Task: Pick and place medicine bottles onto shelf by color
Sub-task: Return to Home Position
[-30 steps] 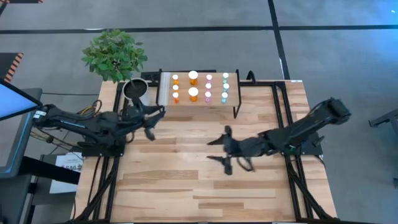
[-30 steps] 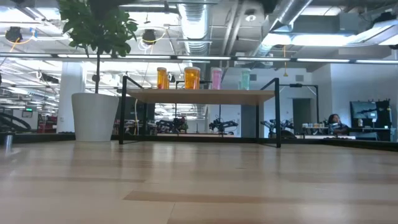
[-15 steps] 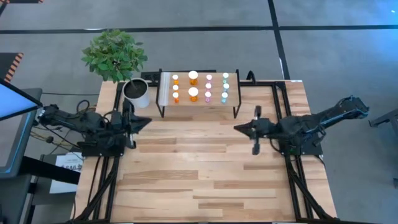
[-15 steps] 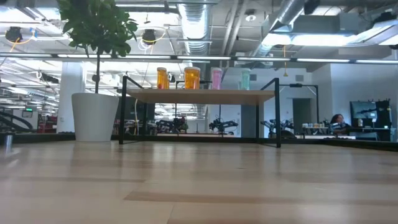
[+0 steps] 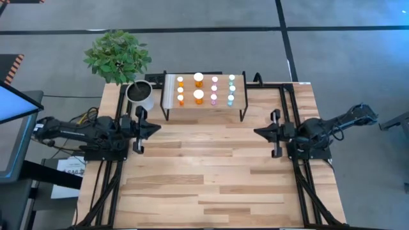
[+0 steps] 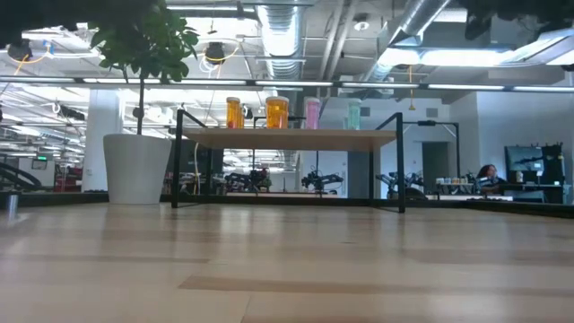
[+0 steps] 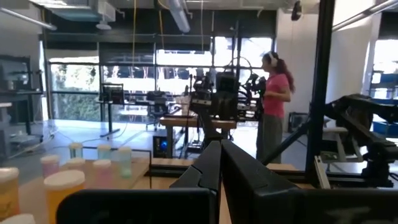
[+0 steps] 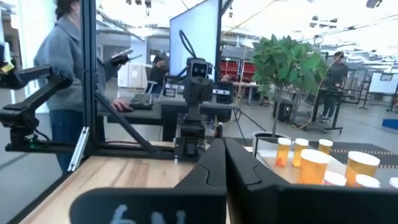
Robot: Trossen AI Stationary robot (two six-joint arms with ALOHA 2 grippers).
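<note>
The medicine bottles (image 5: 206,89) stand upright on their bases in rows on the shelf (image 5: 238,81) at the table's far edge. The orange ones (image 6: 234,112) are on the left, pink (image 6: 312,113) and teal (image 6: 353,114) toward the right. My left gripper (image 5: 158,126) sits shut near the table's left edge and points toward the middle. My right gripper (image 5: 256,132) is shut near the right edge, facing the middle. Neither holds anything. In the wrist views the shut left gripper (image 7: 221,152) and the shut right gripper (image 8: 224,151) each show some bottles off to one side.
A white plant pot (image 5: 140,94) with a leafy plant (image 5: 118,56) stands at the far left corner beside the shelf. Black frame rails (image 5: 291,115) run along both side edges. People show in the room beyond the table.
My right gripper has drawn back from the table's middle toward the right edge and has shut. My left gripper has pulled in near the left edge and has shut too. The bottles and shelf have stayed put.
</note>
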